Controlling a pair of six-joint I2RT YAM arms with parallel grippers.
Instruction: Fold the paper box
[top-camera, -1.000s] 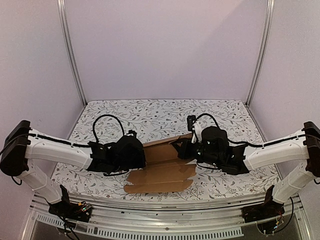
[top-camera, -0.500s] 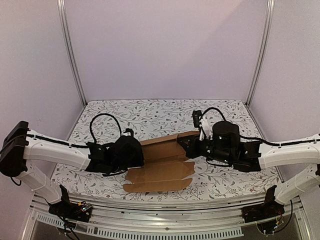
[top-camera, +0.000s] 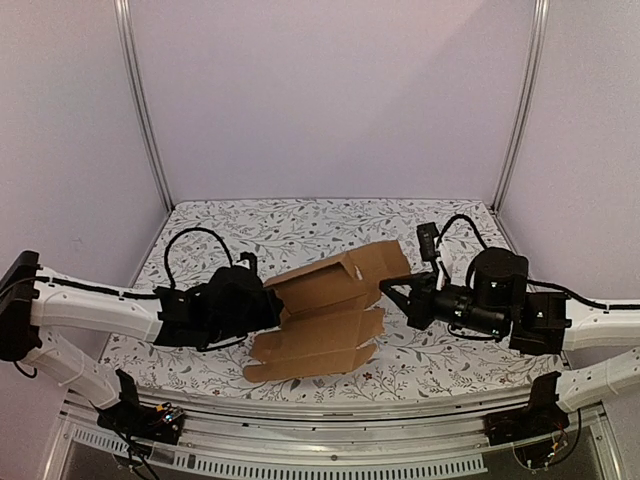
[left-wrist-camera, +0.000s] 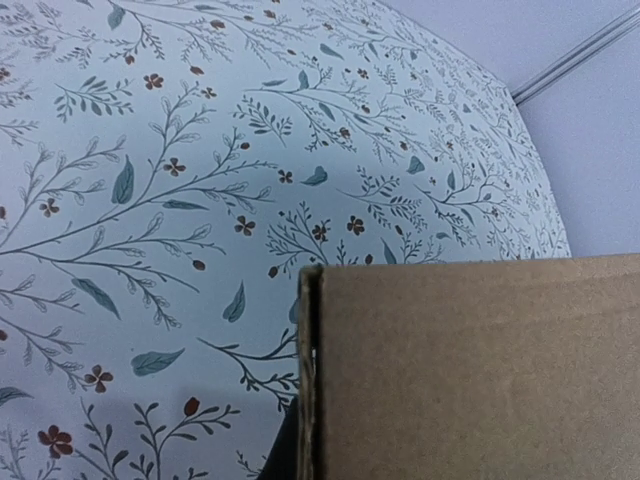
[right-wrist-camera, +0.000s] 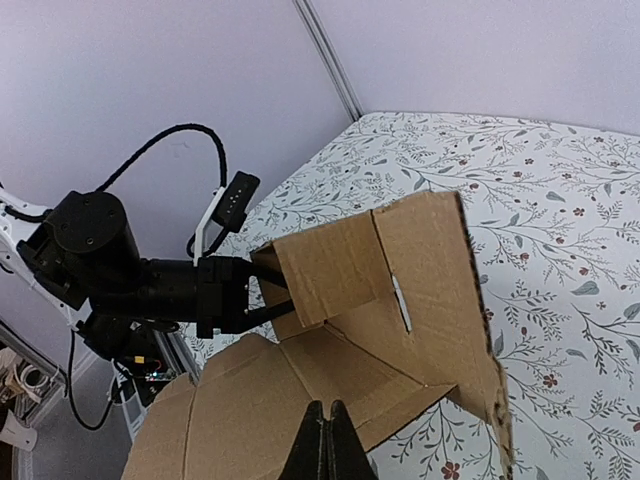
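Paper box (top-camera: 330, 300), a plain brown cardboard sheet with flaps, is held half folded above the middle of the flower-printed table cover (top-camera: 300, 225), between your two arms.

On the left, your left gripper (top-camera: 272, 308) is reaching in low from the side and pinching the sheet's left end. The right wrist view is showing its black fingers (right-wrist-camera: 262, 298) clamped on the edge of a small flap. In the left wrist view the cardboard is filling the lower right corner and hiding those fingers.

In the middle, the sheet's near panel is held up off the table, toward its front edge. The far panel is standing up at a tilt, and a short side flap is folding in from its left end. A narrow slit (right-wrist-camera: 400, 300) is showing in the raised panel.

On the right, your right gripper (top-camera: 393, 293) is pointing at the sheet's right edge, just beside it. Its fingers (right-wrist-camera: 322, 445) are pressing tightly together with nothing between them. Whether their tips are touching the cardboard cannot be told.
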